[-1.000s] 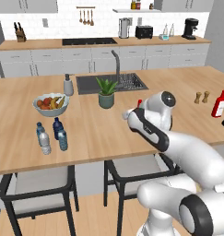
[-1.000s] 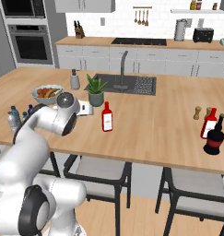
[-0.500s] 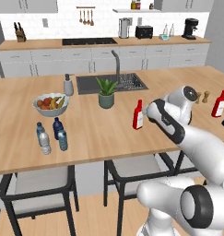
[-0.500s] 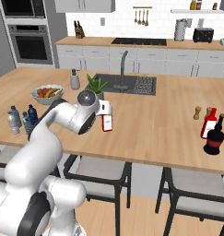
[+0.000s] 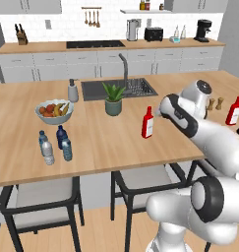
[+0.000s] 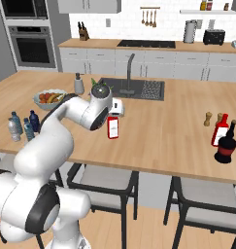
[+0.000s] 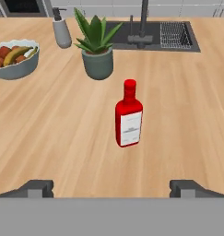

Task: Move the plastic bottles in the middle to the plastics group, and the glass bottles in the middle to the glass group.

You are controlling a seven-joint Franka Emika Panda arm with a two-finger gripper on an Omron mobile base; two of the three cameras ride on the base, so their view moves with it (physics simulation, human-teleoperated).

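A red glass bottle (image 7: 129,115) with a white label stands upright in the middle of the island (image 5: 147,123) (image 6: 112,127). My gripper (image 7: 111,189) hangs open just short of it, raised a little above the counter, with nothing between its fingertips (image 7: 37,188). At the island's left end the dark navy bottle (image 5: 61,135) and the pale teal bottle (image 5: 67,148) stand with the two small water bottles (image 5: 48,153). The glass group, a second red bottle (image 6: 220,130) and a squat dark bottle (image 6: 226,146), is at the right end.
A potted plant (image 7: 98,50), a fruit bowl (image 7: 14,57), a soap dispenser (image 7: 61,30) and the sink (image 7: 150,34) lie beyond the red bottle. Salt and pepper shakers (image 6: 207,118) stand near the glass group. Three stools are tucked under the island's front edge.
The arm has swung to the right, from over the island's left part to beside the red bottle in the middle. The gripper stayed open. No bottle has moved.
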